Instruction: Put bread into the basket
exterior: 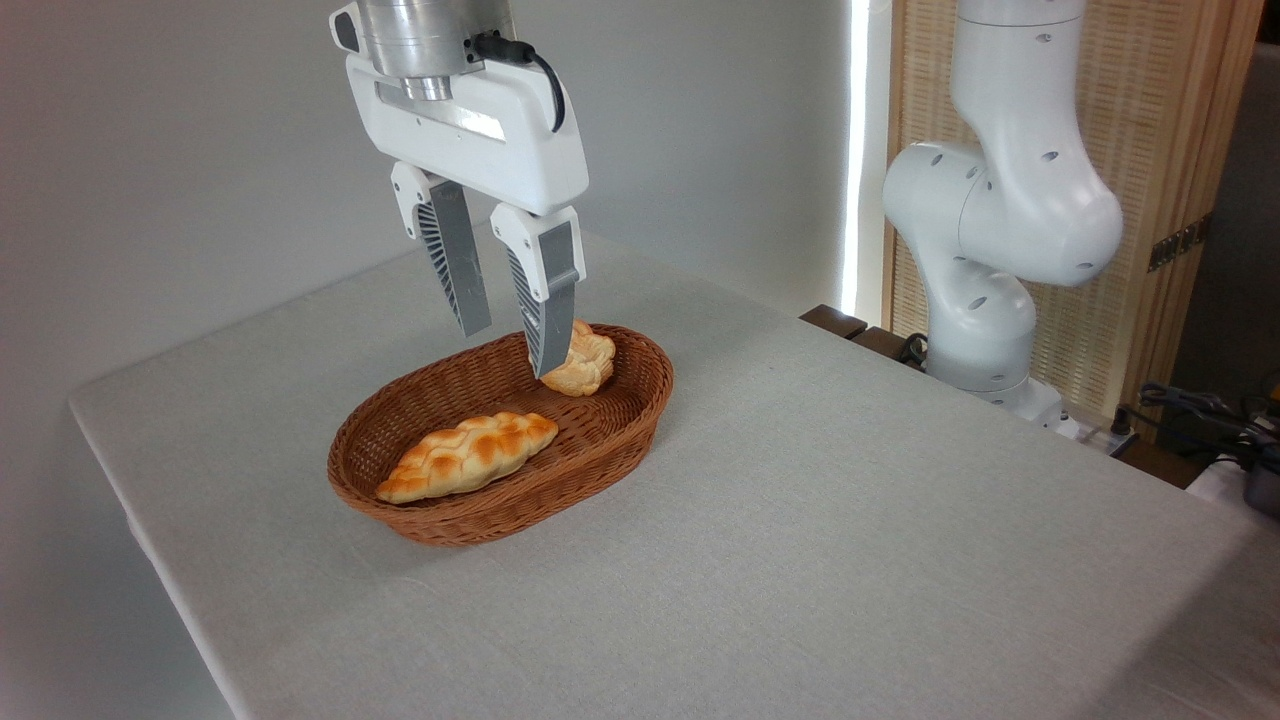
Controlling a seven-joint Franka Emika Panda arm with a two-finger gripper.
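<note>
Counted: one basket [610, 425], two bread items inside it, one gripper [513, 351], one table [850, 520].

The basket is an oval of brown woven wicker, shallow, with a thicker rolled rim. It sits on the left-centre of the table, which is covered in a pale grey cloth of fine, matte weave.

The bread [585, 365] lies at the far right end of the basket, tilted against the inner wall. It is small, rounded and lumpy, golden-orange on top with cracked ridges and a paler cream underside. Its left edge is hidden behind the right finger.

The braided loaf [468, 455] is long and tapering, plaited, glossy golden with browner crests. It lies along the basket floor at the near left end, apart from the bread.

The gripper hangs over the far half of the basket, white-bodied with two grey ribbed fingers [458, 260] pointing down. The jaws stand fully apart with clear space between them; nothing is held. The right fingertip overlaps the bread in view; whether it touches cannot be told.

The white jointed arm [1000, 230] stands at the far right, in front of a slatted wooden screen [1150, 120].
</note>
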